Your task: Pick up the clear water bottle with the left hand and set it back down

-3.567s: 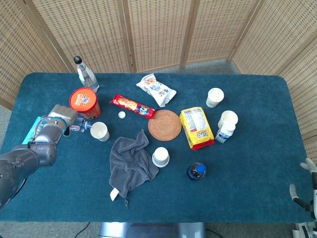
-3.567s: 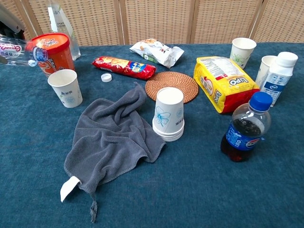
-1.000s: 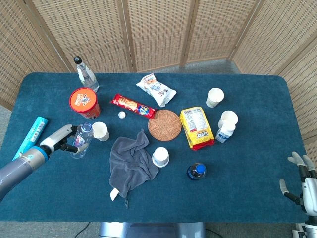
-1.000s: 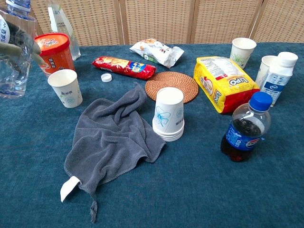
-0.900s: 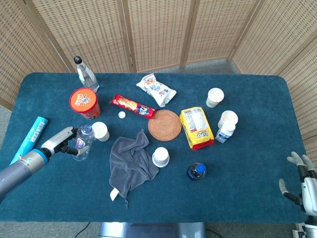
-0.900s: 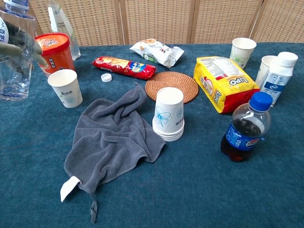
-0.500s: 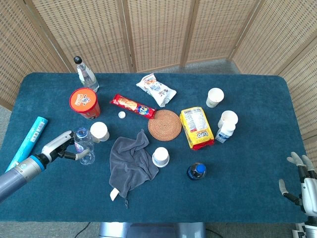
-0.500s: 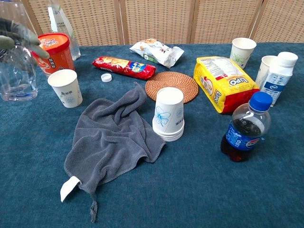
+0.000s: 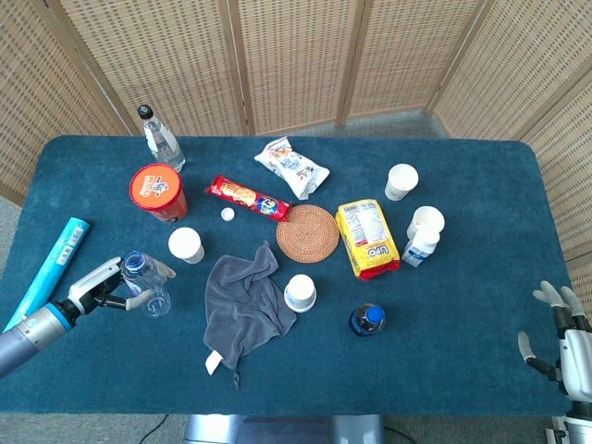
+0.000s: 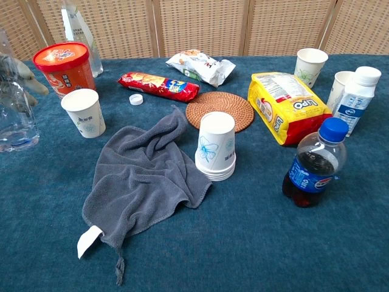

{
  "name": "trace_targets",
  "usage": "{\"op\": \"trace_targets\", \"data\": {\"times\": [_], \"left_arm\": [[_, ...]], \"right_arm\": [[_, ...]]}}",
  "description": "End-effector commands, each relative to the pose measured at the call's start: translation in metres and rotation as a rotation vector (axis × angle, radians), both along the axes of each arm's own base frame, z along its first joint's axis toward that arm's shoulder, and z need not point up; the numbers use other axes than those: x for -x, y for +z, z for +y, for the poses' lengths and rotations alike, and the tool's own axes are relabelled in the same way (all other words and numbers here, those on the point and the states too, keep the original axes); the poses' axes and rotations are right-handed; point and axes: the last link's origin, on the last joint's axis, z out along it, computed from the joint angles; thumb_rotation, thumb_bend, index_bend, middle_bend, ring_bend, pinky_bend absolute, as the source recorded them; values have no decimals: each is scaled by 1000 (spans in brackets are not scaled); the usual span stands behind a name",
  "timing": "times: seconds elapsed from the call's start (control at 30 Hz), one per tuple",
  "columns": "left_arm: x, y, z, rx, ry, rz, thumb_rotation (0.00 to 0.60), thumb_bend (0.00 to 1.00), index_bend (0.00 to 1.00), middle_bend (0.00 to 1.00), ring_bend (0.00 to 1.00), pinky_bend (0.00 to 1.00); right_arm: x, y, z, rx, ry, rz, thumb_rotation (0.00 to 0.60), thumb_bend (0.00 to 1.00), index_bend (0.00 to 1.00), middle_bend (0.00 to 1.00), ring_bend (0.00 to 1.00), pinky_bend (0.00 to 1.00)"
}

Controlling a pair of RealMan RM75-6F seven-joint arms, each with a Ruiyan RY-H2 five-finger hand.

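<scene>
Raised since, left hand [image 9: 104, 289] holds clear water bottle [image 9: 148, 287].

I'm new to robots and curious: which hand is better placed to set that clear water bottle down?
The left hand: its fingers already wrap the clear water bottle near the table's left edge. The right hand hangs empty off the far right corner.

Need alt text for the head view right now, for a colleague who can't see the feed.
The left hand grips the clear water bottle at the near-left of a blue table. To its right lie a paper cup, a grey towel and a woven coaster. The right hand hangs open at the far right edge.
</scene>
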Motion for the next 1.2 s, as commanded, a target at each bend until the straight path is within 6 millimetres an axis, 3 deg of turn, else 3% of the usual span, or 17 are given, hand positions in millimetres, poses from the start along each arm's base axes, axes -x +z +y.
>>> {"op": "trace_targets", "data": {"times": [0.03,0.47,1.2], "left_arm": [[7,-5,-3,-48,-11,22,600,511,377,340,332,355],[17,-29,-8,-202,-27,82,600,511,382,343,325,343],[26,-68,-11,-174,-18,20,600,512,386,340,301,294]], "right_arm": [[-1,0,0,-1,0,1,600,447,0,241,0,234],[-2,-2,-2,-3,-3,3,600,448,0,241,0,233],[-8,3,-2,-2,-9,28,600,448,0,241,0,233]]}}
